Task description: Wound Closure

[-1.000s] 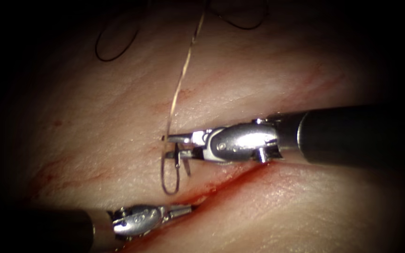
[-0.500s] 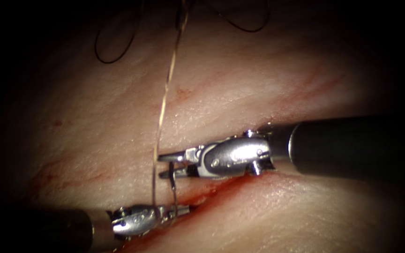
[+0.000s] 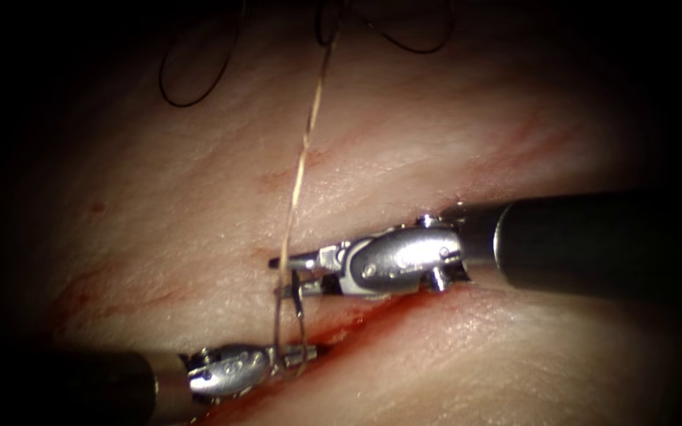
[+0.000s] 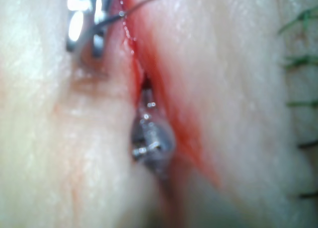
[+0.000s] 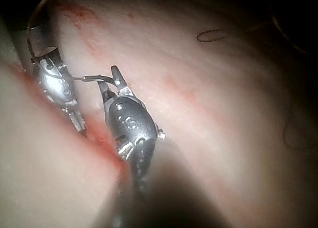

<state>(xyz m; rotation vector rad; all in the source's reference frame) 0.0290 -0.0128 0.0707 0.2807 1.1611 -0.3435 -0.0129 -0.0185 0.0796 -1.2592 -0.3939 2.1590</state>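
right tool [image 3: 286, 272] jaws open, needle [image 3: 300, 315] lying across them, needle out of tissue [image 3: 436, 142], hanging just above cut [image 3: 372, 315]. left tool [image 3: 297, 356] tip down in cut, jaws look closed, can't tell if gripping anything. thread [image 3: 305, 142] runs up from needle.

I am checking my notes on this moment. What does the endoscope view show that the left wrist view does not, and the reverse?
Endoscope view: the pale thread rising from the right tool, dark thread loops, and the needle, lying across that tool's open fingers. Whether the needle enters the tissue, I cannot tell.

Left wrist view: a row of short green and dark stitches.

Both: the tissue, the cut with red fluid, and the left tool at the cut. What it holds is unclear.
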